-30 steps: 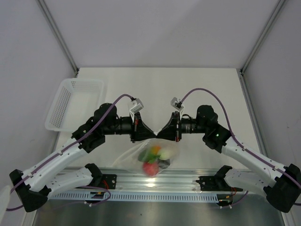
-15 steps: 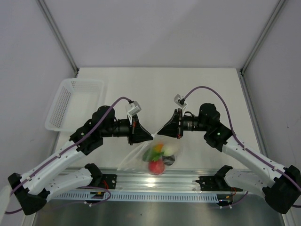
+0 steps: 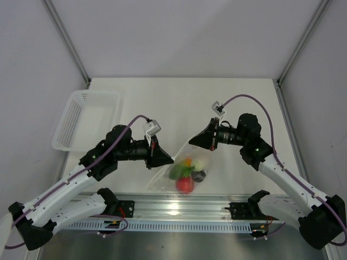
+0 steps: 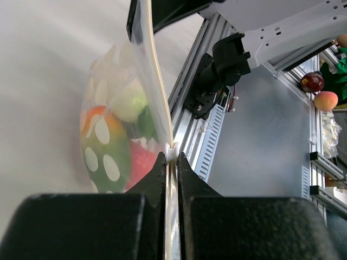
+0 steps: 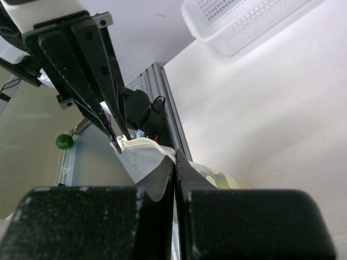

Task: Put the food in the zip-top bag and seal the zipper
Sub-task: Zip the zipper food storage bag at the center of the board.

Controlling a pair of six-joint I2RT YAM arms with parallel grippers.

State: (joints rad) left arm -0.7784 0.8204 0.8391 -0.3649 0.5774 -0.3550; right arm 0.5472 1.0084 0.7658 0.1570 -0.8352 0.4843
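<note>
Beyond the aluminium rail [image 3: 179, 208], over its left half: left gripper [image 3: 172, 158] pinched fully closed on the top edge of the zip-top bag [image 3: 174, 179]. Above the rail's middle: orange-and-green piece [image 3: 183, 169], tomato [image 3: 185, 184] and white piece [image 3: 199, 163] all inside the pouch, so loading looks done. Over its right half: right gripper [image 3: 190, 142] likewise clamped tight on that same edge. Left to do, seemingly: pressing the zipper [image 4: 153, 81] closed; cannot tell how much is sealed.

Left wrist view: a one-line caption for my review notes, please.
The left gripper pinches the zip-top bag by its edge, with the food showing inside through the clear plastic.
</note>
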